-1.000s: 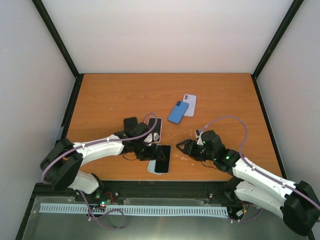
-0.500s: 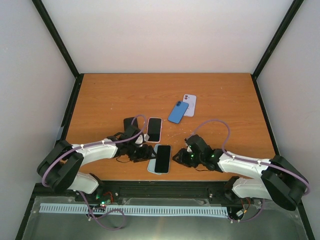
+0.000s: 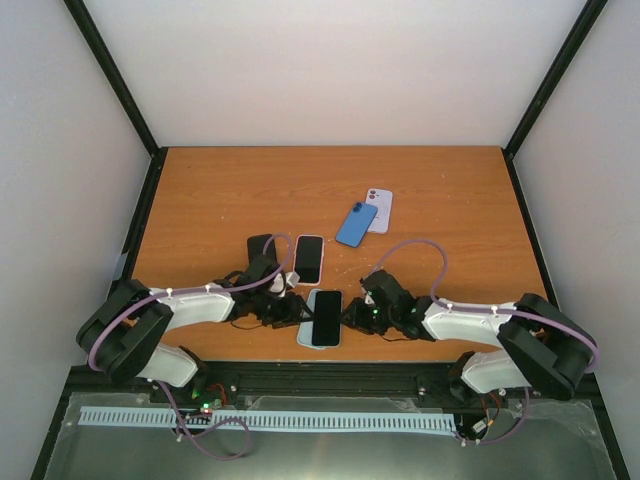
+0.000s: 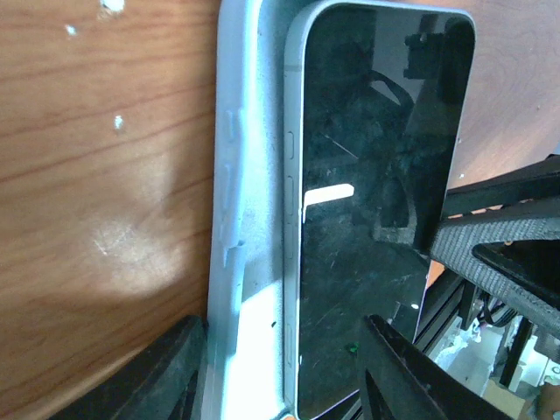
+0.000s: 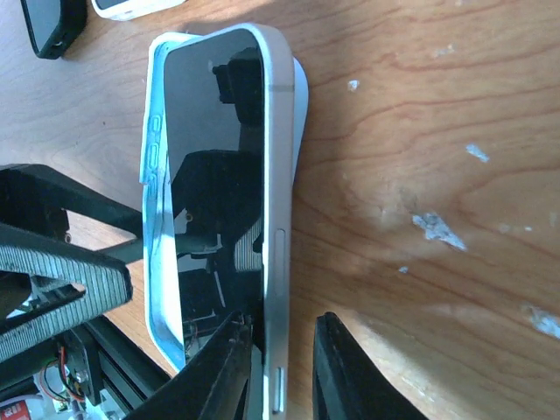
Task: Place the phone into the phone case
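Note:
A phone (image 3: 325,317) with a dark screen lies face up, partly in a light blue case (image 3: 304,336) near the table's front edge. In the left wrist view the phone (image 4: 376,192) sits toward the right of the case (image 4: 249,219), and bare case floor shows on the left. My left gripper (image 3: 291,312) is open (image 4: 284,385), one finger outside the case's left wall, the other over the screen. My right gripper (image 3: 352,318) is closing (image 5: 282,385) and straddles the phone's right edge (image 5: 278,219), with a little wood showing beside the outer finger.
A white-edged phone (image 3: 309,259) and a black case (image 3: 261,247) lie just behind the left gripper. A blue phone (image 3: 356,224) and a lilac one (image 3: 378,208) lie further back, right of centre. The table's front edge is close below the case.
My right gripper has moved left up to the phone's right edge. My left gripper has moved only a little.

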